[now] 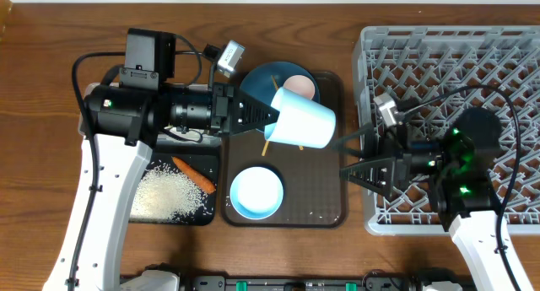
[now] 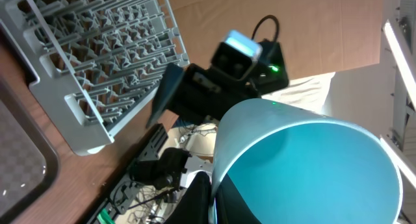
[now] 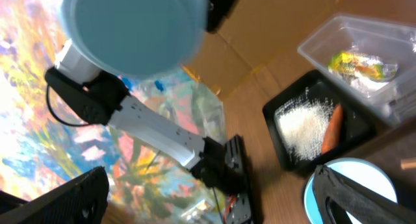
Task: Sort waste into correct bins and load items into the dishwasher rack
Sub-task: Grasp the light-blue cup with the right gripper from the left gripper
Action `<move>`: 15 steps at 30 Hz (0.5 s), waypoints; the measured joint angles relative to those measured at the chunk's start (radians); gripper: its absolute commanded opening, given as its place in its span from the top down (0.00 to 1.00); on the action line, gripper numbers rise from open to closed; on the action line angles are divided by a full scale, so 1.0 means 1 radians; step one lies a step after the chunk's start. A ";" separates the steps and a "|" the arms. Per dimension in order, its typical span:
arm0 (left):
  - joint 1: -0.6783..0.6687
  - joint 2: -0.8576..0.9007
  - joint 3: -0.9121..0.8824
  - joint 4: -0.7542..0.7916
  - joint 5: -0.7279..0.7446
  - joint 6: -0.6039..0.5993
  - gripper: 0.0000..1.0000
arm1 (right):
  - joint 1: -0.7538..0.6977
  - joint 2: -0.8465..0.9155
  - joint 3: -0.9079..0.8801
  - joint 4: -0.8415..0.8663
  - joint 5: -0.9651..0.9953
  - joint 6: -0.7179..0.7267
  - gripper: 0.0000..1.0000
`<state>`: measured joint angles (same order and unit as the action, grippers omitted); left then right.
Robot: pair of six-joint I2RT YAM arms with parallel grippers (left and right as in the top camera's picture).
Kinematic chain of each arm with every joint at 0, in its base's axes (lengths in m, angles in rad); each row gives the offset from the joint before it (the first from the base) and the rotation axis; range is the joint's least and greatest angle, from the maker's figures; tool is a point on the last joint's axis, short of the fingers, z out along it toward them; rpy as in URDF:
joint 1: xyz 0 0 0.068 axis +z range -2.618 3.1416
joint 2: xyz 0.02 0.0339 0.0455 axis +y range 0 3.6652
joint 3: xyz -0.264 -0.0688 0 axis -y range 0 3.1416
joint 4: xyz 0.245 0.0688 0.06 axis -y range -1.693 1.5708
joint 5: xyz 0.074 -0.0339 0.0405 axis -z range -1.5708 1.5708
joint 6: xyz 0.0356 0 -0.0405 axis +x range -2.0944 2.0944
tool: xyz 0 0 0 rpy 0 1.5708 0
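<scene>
My left gripper (image 1: 268,115) is shut on the rim of the light-blue cup (image 1: 305,120). It holds the cup tipped on its side in the air above the brown tray. In the left wrist view one black finger (image 2: 198,199) sits outside the cup (image 2: 305,165) wall and the other inside. My right gripper (image 1: 350,156) stands open just right of the cup, fingers pointing at it, nothing between them. In its own view the cup's base (image 3: 133,29) fills the upper left. The grey dishwasher rack (image 1: 506,63) lies at the right. Carrot (image 1: 194,175) and rice (image 1: 164,196) lie in the black tray (image 3: 276,143). Wrapper (image 3: 354,65) and tissue (image 3: 367,84) are in the clear box (image 3: 312,45).
The brown serving tray (image 1: 329,208) holds the pale-blue bowl (image 1: 256,191), the dark-blue plate (image 1: 257,78) with the pink cup (image 1: 300,87) on it, and a wooden chopstick (image 1: 265,146) partly under the held cup. The left arm covers the clear box from above.
</scene>
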<state>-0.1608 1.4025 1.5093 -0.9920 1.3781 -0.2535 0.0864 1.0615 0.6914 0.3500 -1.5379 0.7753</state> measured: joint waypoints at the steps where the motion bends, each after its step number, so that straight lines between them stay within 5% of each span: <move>1: 0.000 0.000 0.000 0.000 0.000 0.005 0.94 | 0.000 0.000 -0.001 0.075 -0.001 0.043 0.01; 8: -0.013 0.000 -0.026 -0.001 0.002 0.040 0.94 | 0.000 0.000 0.004 0.536 0.023 0.357 0.01; 15: -0.064 0.000 -0.028 0.000 0.003 0.049 0.94 | 0.000 0.003 0.005 0.580 0.060 0.487 0.01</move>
<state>-0.2253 1.4025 1.4815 -0.9924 1.3808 -0.2047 0.0864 1.0645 0.6964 0.9302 -1.4776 1.2621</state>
